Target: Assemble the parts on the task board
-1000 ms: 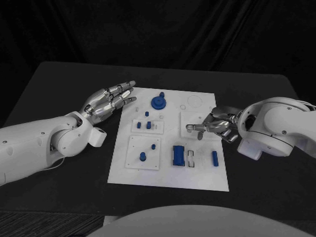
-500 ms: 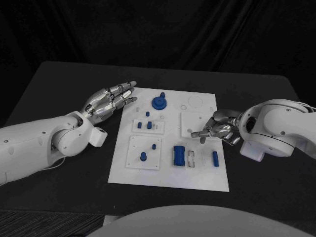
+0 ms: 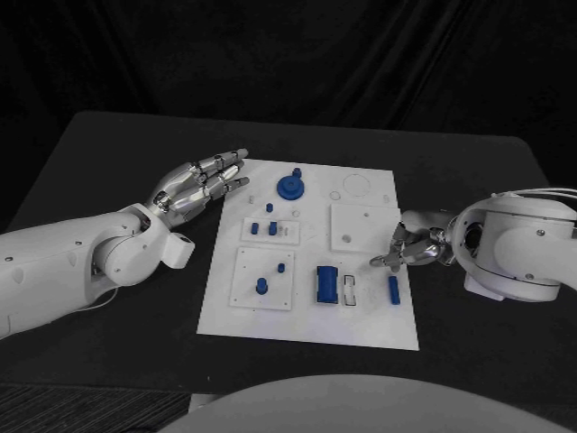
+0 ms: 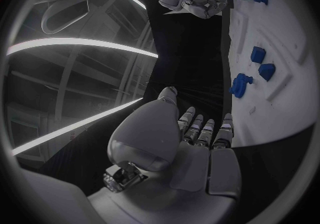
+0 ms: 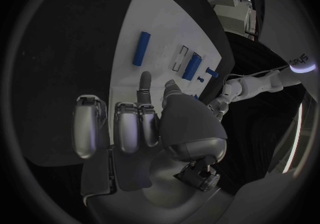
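Two hands flank the task board [image 3: 308,317], which lies in the middle of the black surface [image 3: 94,153]. We see the left hand [image 3: 197,185] at the board's far left corner, fingers [image 3: 227,162] stretched out and apart, holding nothing — its tips reach just over the board's edge. The right hand [image 3: 412,245] hangs at the board's right edge, fingers curled inward; we see nothing held between them. Just beside it on the board lies a slim blue bar [image 3: 393,288], and next to that a blue block [image 3: 326,283] beside a white slot. Farther up — a round blue part [image 3: 290,187] near the left hand, with small blue pegs [image 3: 270,226] on the square plates below it.
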